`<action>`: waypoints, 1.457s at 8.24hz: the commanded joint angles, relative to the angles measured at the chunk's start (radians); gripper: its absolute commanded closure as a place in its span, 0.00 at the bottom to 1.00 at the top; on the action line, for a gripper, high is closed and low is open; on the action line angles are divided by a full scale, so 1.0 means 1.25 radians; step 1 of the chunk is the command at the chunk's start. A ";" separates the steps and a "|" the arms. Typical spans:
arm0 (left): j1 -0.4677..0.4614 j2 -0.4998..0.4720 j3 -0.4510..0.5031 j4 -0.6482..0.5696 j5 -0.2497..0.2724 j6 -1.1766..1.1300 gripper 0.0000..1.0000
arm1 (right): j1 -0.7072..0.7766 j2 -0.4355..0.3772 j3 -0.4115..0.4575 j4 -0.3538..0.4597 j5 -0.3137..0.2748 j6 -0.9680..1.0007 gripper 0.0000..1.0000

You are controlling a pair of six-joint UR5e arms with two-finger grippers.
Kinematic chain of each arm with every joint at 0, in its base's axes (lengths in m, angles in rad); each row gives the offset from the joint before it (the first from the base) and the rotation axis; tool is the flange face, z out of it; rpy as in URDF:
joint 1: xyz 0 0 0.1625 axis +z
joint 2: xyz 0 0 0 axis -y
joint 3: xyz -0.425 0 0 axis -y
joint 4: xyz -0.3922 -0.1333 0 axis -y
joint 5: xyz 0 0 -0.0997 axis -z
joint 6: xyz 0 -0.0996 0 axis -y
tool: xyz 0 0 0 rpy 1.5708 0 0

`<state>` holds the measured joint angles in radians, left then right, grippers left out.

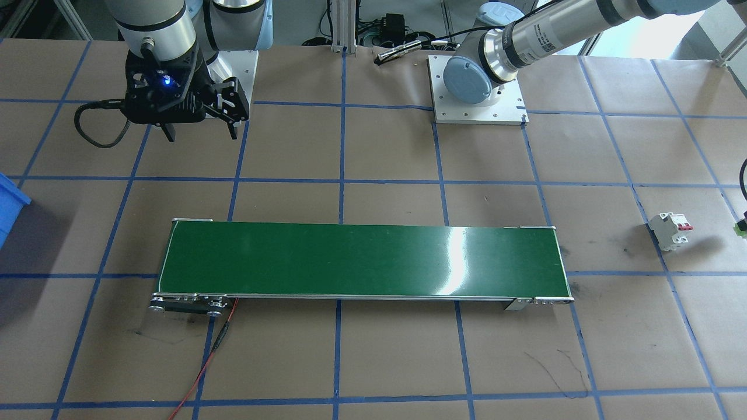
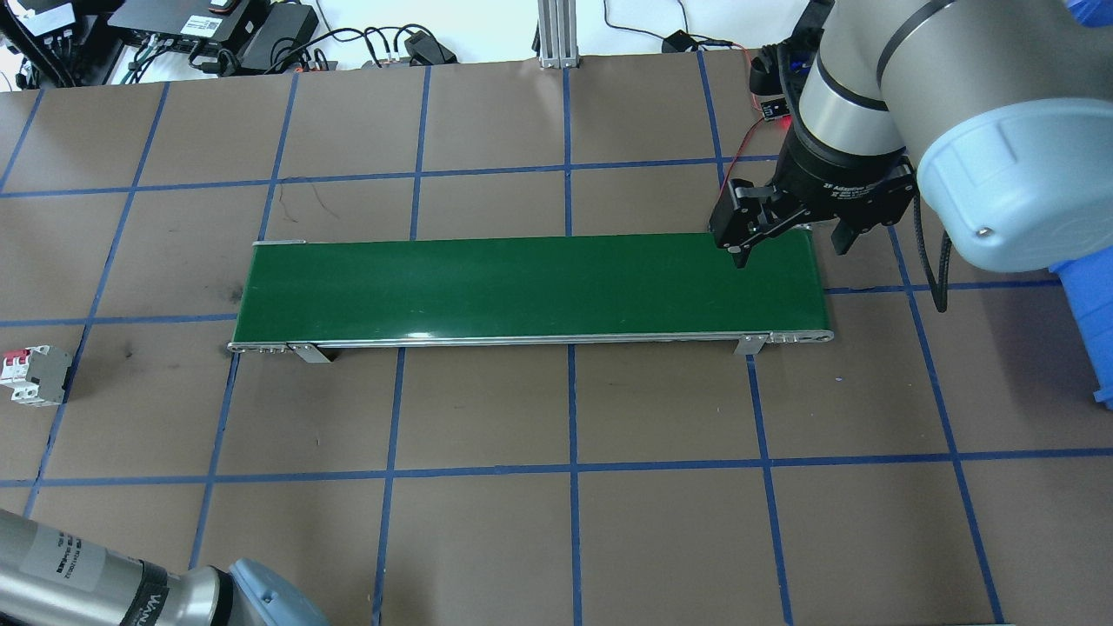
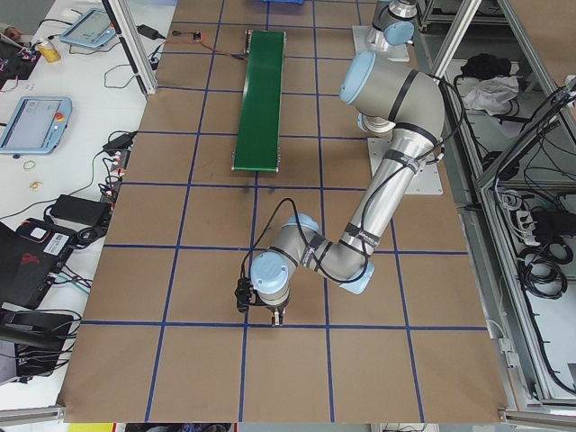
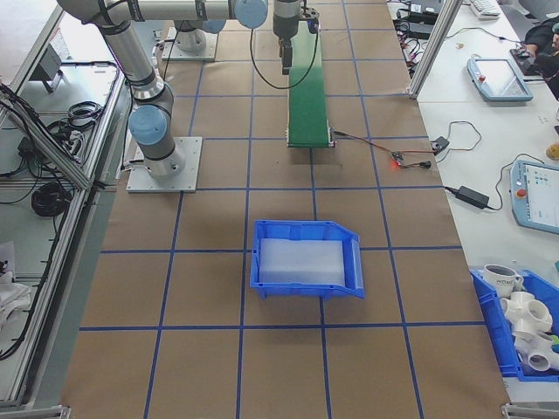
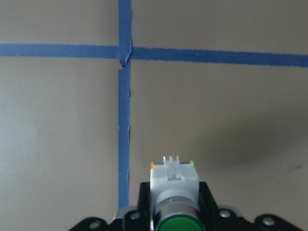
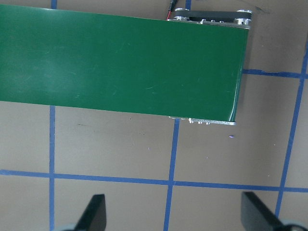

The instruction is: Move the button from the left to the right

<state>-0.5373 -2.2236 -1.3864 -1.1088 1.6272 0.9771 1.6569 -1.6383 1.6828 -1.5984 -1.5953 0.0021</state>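
Note:
The button (image 5: 174,179), with a round green cap and a white blocky base, sits between the black fingers of my left gripper (image 3: 262,313), which is shut on it. It hangs just above the brown paper, near a blue tape crossing, far to the left of the green conveyor belt (image 2: 530,287). A sliver of the button's light green shows at the edge of the front view (image 1: 741,227). My right gripper (image 2: 787,248) hovers open over the belt's right end, with nothing between its fingers (image 6: 96,211).
A white circuit breaker with red toggles (image 2: 35,376) lies on the paper left of the belt. A blue bin (image 4: 306,259) stands beyond the belt's right end. A red wire (image 1: 204,361) runs from the belt's motor end.

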 commanded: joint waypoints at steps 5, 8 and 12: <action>-0.144 0.271 -0.012 -0.166 -0.119 -0.438 1.00 | 0.000 0.000 0.000 0.001 0.000 -0.015 0.00; -0.313 0.410 -0.154 -0.227 -0.117 -0.794 1.00 | 0.001 -0.001 0.000 0.001 0.000 -0.015 0.00; -0.541 0.473 -0.293 -0.211 -0.118 -1.314 1.00 | 0.001 0.000 0.000 0.004 0.000 -0.018 0.00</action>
<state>-1.0692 -1.6642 -1.6947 -1.3765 1.4788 -0.3404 1.6573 -1.6385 1.6828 -1.5967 -1.5954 -0.0184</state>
